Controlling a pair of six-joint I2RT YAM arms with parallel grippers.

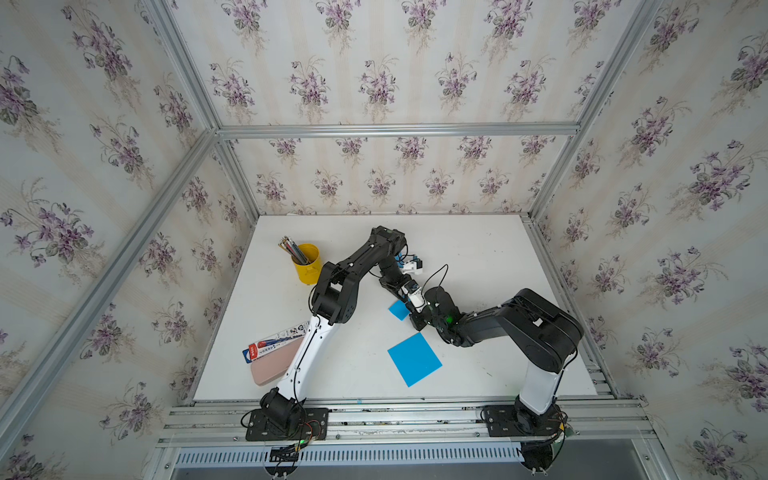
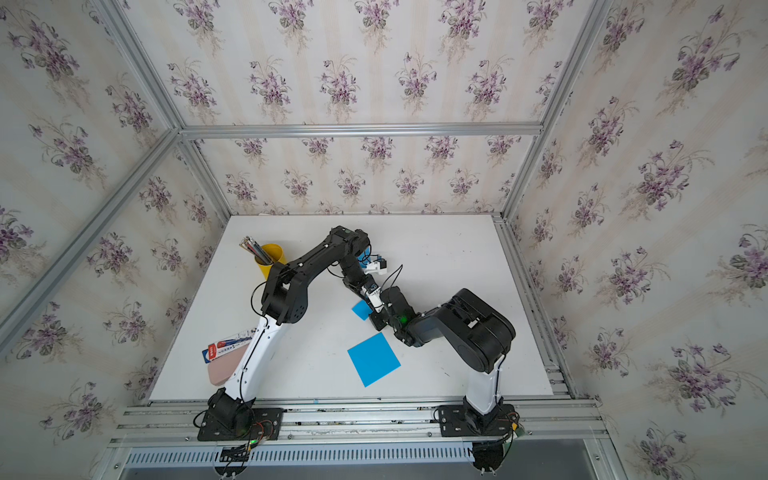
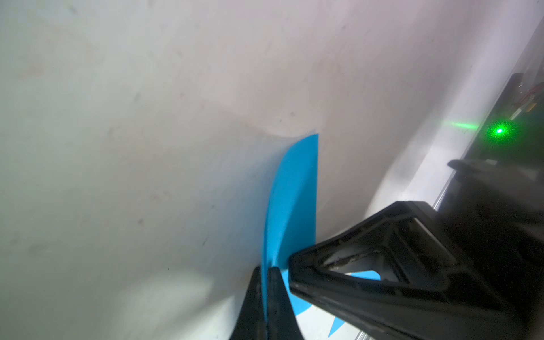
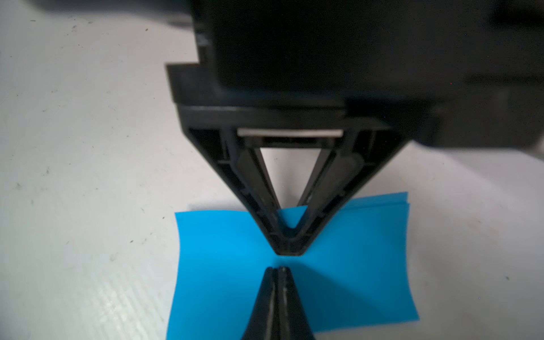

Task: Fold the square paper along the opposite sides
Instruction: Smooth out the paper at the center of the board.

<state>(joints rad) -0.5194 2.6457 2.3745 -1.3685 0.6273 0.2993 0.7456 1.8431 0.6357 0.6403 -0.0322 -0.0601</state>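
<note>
The white table [image 1: 478,257] carried both arms, which met near its middle: the left arm [image 1: 309,353] reached in from one side and the right arm [image 1: 540,324] from the other. A flat blue square sheet [image 1: 414,359] lay alone nearer the front edge, apart from both grippers. Toward the left side sat a pink pencil case [image 1: 268,365] with a packaged pen set [image 1: 274,345] resting against it, and behind them a yellow cup [image 1: 309,266] of pencils.

The folded blue paper [image 4: 353,250] lay on the table between the arms, just behind the flat sheet; a doubled layer showed along one of its edges, and its sides bowed inward toward the middle.

The left gripper [image 3: 266,269] was clenched, with a thin strip of that paper caught between its fingers [image 3: 278,294]; seen from the right wrist its closed tip met the middle of the paper.

The right gripper [image 4: 278,269] was also clenched, its fingers [image 4: 265,297] pressed together with no blue between them. Its tip stood at the paper's middle, nose to nose with the left one; whether it touched the sheet could not be told.
</note>
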